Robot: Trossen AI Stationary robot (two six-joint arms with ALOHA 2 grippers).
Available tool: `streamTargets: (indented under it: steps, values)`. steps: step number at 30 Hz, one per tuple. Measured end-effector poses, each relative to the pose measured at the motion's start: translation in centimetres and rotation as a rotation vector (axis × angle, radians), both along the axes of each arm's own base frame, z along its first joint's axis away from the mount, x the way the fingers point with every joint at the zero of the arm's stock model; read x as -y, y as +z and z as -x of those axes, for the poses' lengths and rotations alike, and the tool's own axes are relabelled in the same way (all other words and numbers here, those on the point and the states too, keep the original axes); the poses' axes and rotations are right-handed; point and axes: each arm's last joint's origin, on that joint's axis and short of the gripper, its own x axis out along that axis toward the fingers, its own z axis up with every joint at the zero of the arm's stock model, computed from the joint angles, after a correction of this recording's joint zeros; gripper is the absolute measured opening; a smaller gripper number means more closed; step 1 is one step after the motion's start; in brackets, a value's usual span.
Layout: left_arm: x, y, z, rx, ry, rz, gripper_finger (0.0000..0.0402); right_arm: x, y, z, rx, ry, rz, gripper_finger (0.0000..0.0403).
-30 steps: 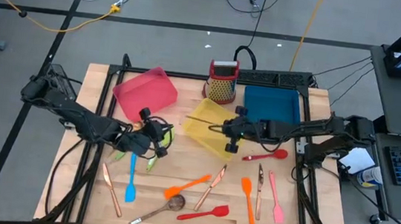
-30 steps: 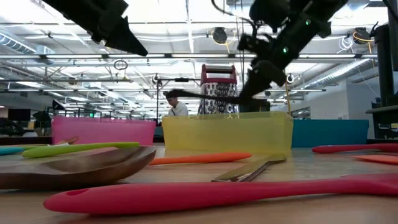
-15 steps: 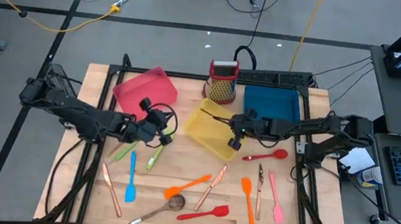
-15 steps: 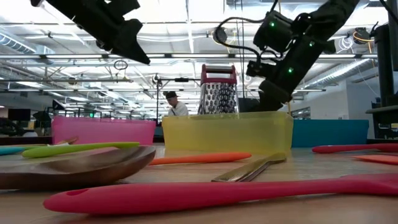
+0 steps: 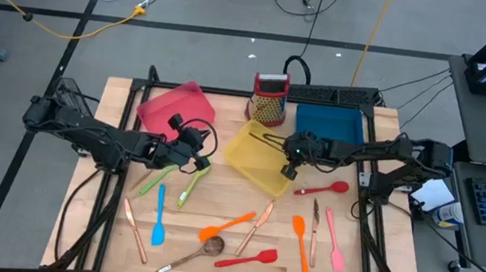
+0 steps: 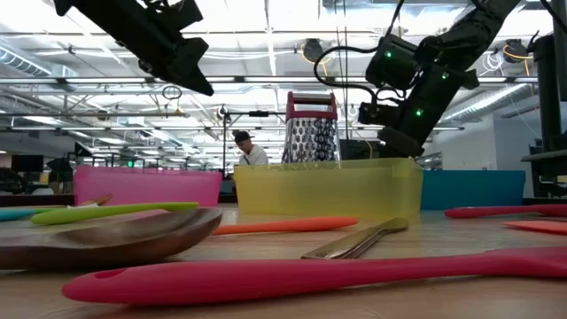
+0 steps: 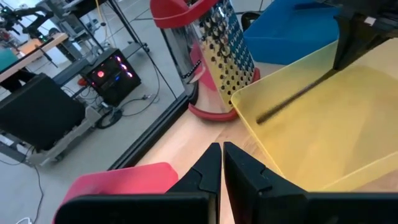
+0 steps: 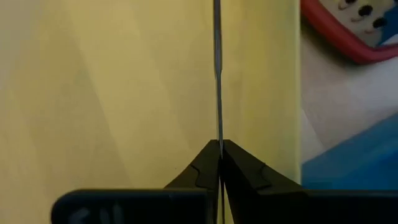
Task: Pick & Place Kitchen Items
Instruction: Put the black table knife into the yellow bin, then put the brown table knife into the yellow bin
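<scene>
My right gripper (image 5: 284, 149) is shut on a black knife (image 5: 265, 139) over the yellow tray (image 5: 249, 166). The knife shows as a dark stick (image 7: 298, 94) inside the tray in the left wrist view and as a thin line (image 8: 216, 62) in the right wrist view. My left gripper (image 5: 202, 156) hangs shut and empty (image 7: 221, 149) above the table between the pink tray (image 5: 176, 109) and the yellow tray. Two green spatulas (image 5: 155, 181), a blue spatula (image 5: 159, 218), an orange one (image 5: 229, 225) and a red spoon (image 5: 323, 189) lie flat on the table. My right gripper pinches one end of the black knife (image 8: 218, 134) between its two fingertips, which press on its flat sides. The knife runs on from the fingers in line with them, slanting down into the yellow tray. Whether its free end (image 7: 261, 116) touches the tray floor I cannot tell.
A red-topped box grater (image 5: 270, 98) stands at the far edge beside a blue tray (image 5: 327, 127). Copper cutlery (image 5: 256, 223), a wooden spoon (image 5: 194, 256), a red spatula (image 5: 248, 261), and orange (image 5: 302, 246) and pink (image 5: 334, 239) spatulas lie near the front.
My right gripper has gone down and to the right with the knife, rolling as it went; the knife, level above the yellow tray before, now slants down inside it. My left gripper has swung toward the far edge, uncovering the green spatulas.
</scene>
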Motion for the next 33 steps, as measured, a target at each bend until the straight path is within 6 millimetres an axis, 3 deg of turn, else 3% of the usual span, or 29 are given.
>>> streamTargets:
  steps: [15,27,33]
  values:
    - [0.0,-0.1,-0.1,-0.009,-0.043,0.034,0.0024,0.2,0.8,-0.9,0.107,0.031,0.051,0.0072]
    - [0.5,-0.3,-0.3,-0.022,-0.187,0.136,0.0024,-1.1,2.1,-2.4,0.253,0.157,0.154,0.0145]
    - [0.8,-0.4,-0.2,-0.024,-0.195,0.143,0.0024,-2.4,2.8,-3.1,0.309,0.265,0.235,0.0161]
